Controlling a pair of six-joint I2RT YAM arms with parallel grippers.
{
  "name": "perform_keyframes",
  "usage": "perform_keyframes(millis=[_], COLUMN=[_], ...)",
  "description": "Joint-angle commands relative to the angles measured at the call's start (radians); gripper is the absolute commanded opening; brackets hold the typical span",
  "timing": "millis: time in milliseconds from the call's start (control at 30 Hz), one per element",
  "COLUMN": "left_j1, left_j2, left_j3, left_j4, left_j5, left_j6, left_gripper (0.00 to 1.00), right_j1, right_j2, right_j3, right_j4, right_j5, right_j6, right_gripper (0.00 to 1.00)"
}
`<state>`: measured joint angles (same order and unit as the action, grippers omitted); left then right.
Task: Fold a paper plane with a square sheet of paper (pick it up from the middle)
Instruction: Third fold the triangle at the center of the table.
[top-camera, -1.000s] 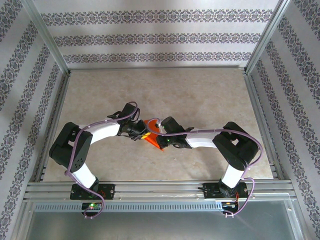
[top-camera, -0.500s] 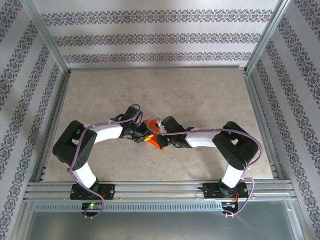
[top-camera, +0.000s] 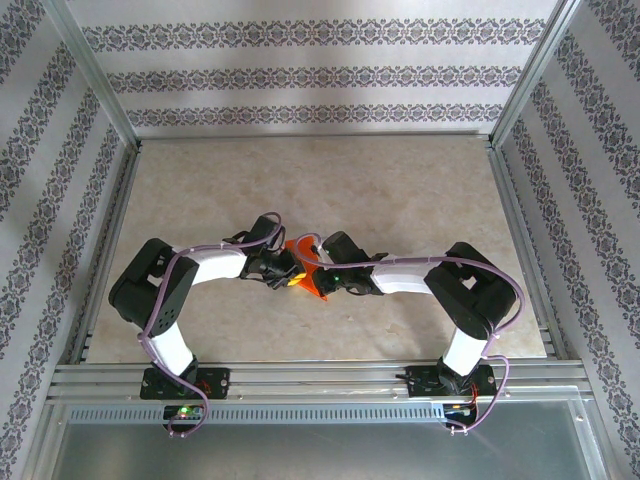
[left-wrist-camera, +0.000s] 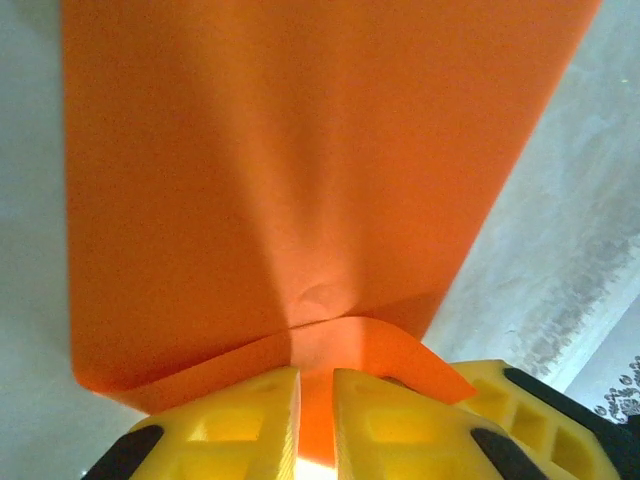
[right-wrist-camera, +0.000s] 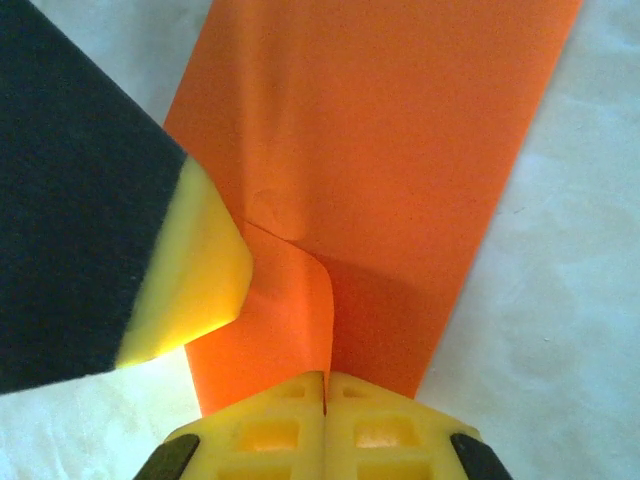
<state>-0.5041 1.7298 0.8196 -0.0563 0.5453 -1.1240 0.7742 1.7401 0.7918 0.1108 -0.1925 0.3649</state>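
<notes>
Centrally, toward the near edge of the table (top-camera: 400, 190), the left gripper (top-camera: 291, 276) and right gripper (top-camera: 322, 272) meet tip to tip, the right pinching a fold of the orange sheet of paper (top-camera: 311, 288), the left part open around it.

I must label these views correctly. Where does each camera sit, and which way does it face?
Top: above and behind, looking down at the table; left arm and right arm show.
Left wrist: looks along the left gripper at the paper.
Right wrist: looks along the right gripper at the paper; a left finger shows.
Shared: the paper.
</notes>
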Motion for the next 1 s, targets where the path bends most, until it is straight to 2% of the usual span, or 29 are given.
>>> perform_keyframes(millis=[0, 467, 867, 967], left_j1=[-0.012, -0.012, -0.011, -0.011], left_j2=[0.017, 0.037, 0.066, 0.071], left_j3=[-0.013, -0.01, -0.006, -0.005], left_j4=[0.016, -0.065, -0.099, -0.102], left_j5=[-0.011, -0.047, -0.066, -0.066], left_j6=[0.006, 0.025, 0.021, 0.017], left_gripper=[0.16, 0.16, 0.14, 0.14], right_j1=[-0.008, -0.014, -0.067, -0.076], right_j2=[0.039, 0.017, -0.125, -0.166], right_j3=[0.004, 0.018, 0.001, -0.013], right_j4=[-0.063, -0.066, -0.069, -0.08], right_j5=[0.01, -0.004, -0.063, -0.072], right_j6=[0.009, 0.034, 0.138, 0.165], right_gripper=[0.04, 0.08, 0.26, 0.27])
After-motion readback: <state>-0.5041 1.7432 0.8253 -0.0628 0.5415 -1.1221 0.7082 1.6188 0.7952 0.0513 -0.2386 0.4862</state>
